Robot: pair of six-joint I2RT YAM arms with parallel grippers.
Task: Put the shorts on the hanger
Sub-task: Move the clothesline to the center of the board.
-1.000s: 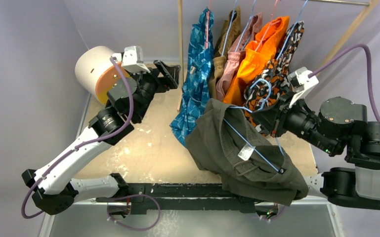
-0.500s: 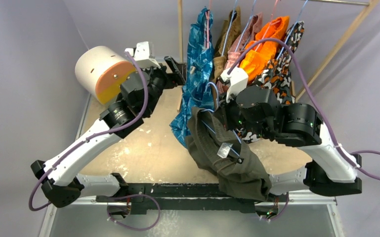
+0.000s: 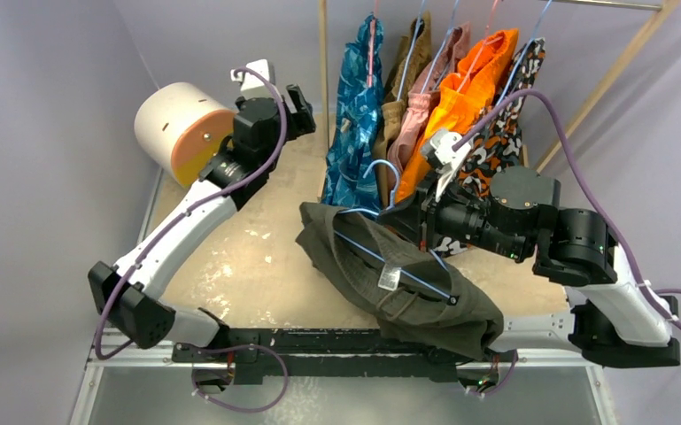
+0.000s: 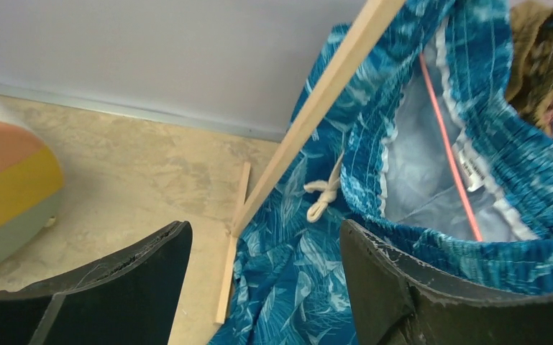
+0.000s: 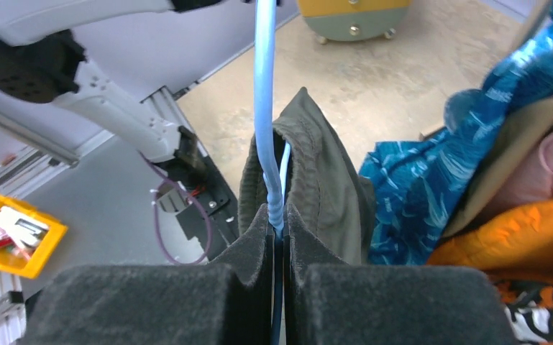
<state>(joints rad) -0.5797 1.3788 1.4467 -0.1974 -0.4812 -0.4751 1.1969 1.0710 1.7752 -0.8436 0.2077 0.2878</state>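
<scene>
The dark olive-green shorts (image 3: 367,274) with a small white tag hang draped over the light-blue wire hanger (image 3: 403,270), lifted above the table's front. My right gripper (image 3: 405,214) is shut on the hanger's twisted neck below its hook (image 3: 381,168); the right wrist view shows the blue wire (image 5: 264,108) clamped between the fingers (image 5: 255,230), with the shorts (image 5: 323,187) behind. My left gripper (image 3: 305,97) is open and empty, raised near the rack post beside the blue patterned shorts (image 4: 309,287).
A wooden rack post (image 3: 323,80) holds several hung garments: blue patterned (image 3: 354,115), tan-brown, pink, orange (image 3: 460,97) and leopard print. A white and orange cylinder (image 3: 181,128) lies at the back left. The post's foot (image 4: 230,244) rests on the table.
My right arm has swung the hanger and shorts left and lower, turning the hanger flatter. My left arm has lowered and stretched toward the back, near the rack post.
</scene>
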